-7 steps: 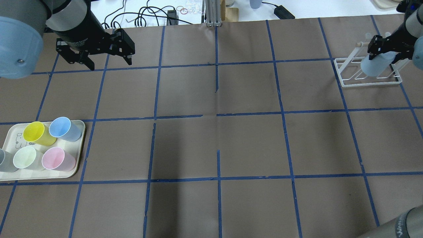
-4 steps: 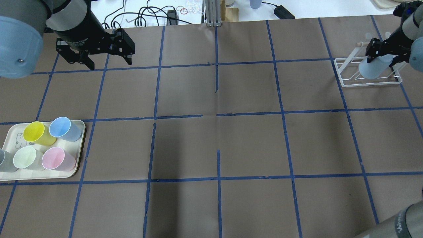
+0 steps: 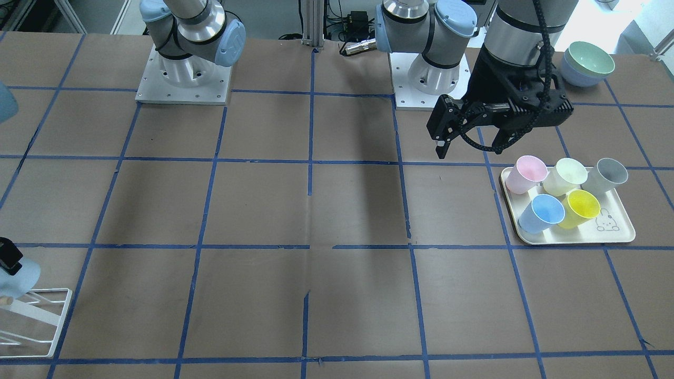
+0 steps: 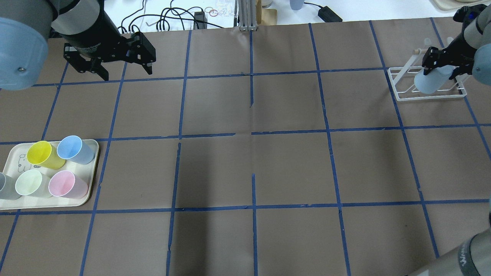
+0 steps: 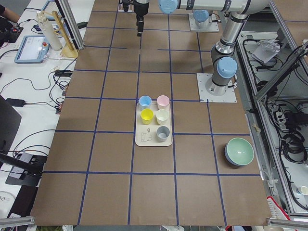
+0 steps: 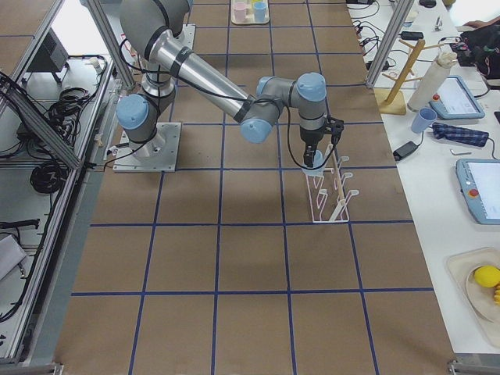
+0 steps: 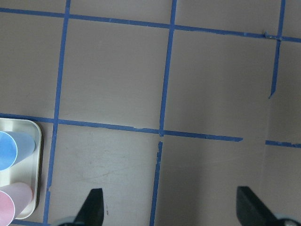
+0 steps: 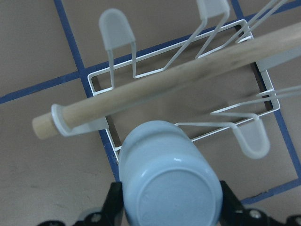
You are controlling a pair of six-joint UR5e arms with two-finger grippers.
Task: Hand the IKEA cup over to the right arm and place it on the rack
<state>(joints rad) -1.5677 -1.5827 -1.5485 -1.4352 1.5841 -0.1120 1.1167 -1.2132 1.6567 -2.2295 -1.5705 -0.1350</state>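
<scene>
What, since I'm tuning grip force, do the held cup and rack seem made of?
IKEA cup: likely plastic, matte pale blue with a soft sheen on its base. Rack: thin white-coated wire, probably metal; its bar looks wooden, tan and grained.

IKEA cup (image 4: pixel 429 81) above the rack (image 4: pixel 401 96), far right; 5 cups (image 4: pixel 70 148) on a tray (image 4: pixel 15 153), near left

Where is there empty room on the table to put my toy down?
The whole middle of the table is bare, between the tray and the rack. Crowded spots: the tray, packed with cups, and the rack, where the right tool holds the IKEA cup.
</scene>
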